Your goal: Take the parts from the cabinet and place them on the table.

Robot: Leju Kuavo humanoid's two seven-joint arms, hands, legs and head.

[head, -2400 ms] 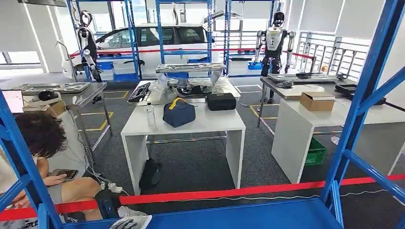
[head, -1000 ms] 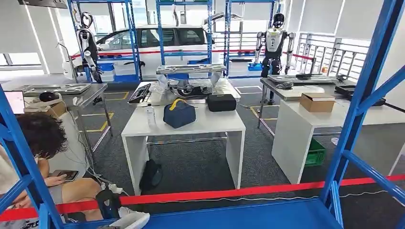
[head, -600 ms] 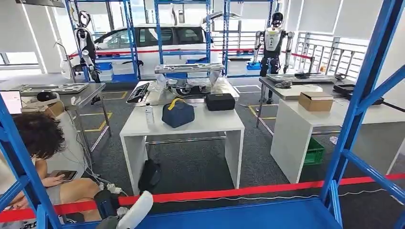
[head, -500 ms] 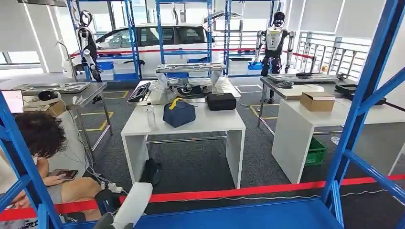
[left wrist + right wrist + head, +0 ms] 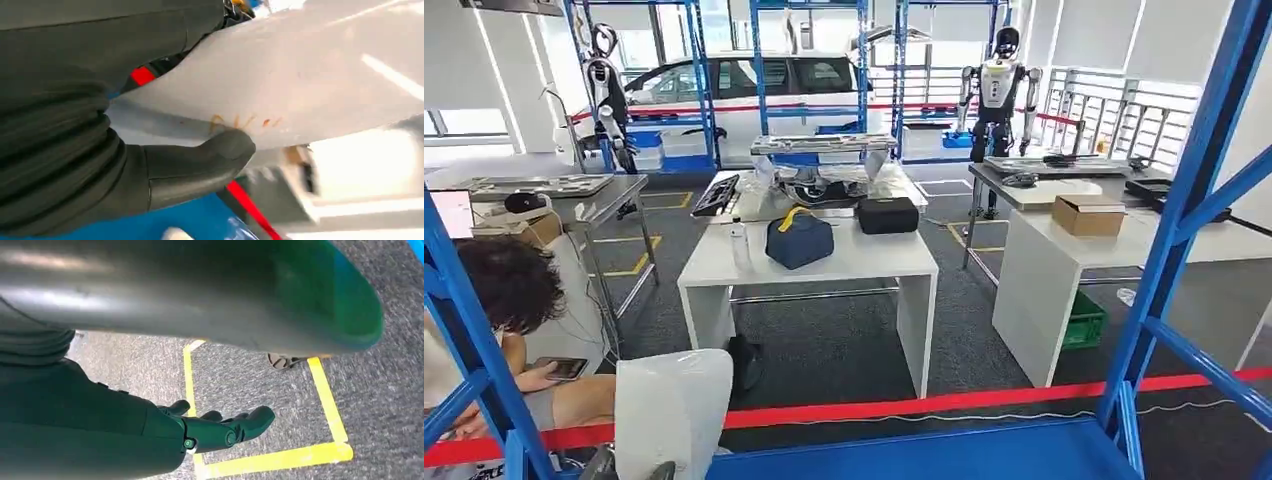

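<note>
Floor: dark grey carpet [image 5: 844, 340] with yellow tape marks [image 5: 639, 262] and a red barrier tape [image 5: 904, 405] stretched across.
Furniture: white table [image 5: 824, 265] in the middle, second white table [image 5: 1064, 250] to its right, blue metal racks [image 5: 1194, 190] close by.
Background: white car [image 5: 744, 90] behind blue shelving.
Light: bright daylight through windows [image 5: 484, 120].

White table [image 5: 864, 262] stood at frame centre; on it lay navy bag [image 5: 798, 238], black case [image 5: 887, 214], small bottle [image 5: 737, 240]. Blue shelf [image 5: 944, 455] ran along bottom edge.
</note>
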